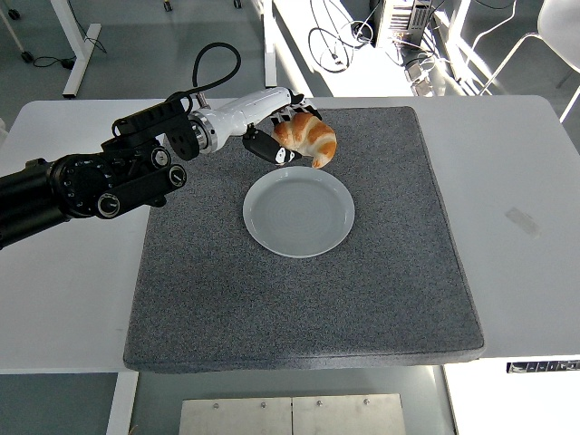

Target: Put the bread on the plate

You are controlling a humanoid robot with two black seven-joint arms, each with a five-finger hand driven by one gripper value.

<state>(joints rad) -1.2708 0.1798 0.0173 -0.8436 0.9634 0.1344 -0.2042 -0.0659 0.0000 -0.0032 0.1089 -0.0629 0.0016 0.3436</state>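
Head view shows our left hand (283, 136) closed around the bread (308, 139), carrying it in the air just beyond the far rim of the plate (299, 212). The pick-up is done, we judge. What's left is lowering it onto the empty plate and letting go.

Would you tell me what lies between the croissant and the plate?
Nothing: in the head view only bare grey mat separates the croissant from the plate.

Left hand (283, 136) curled, arm outstretched
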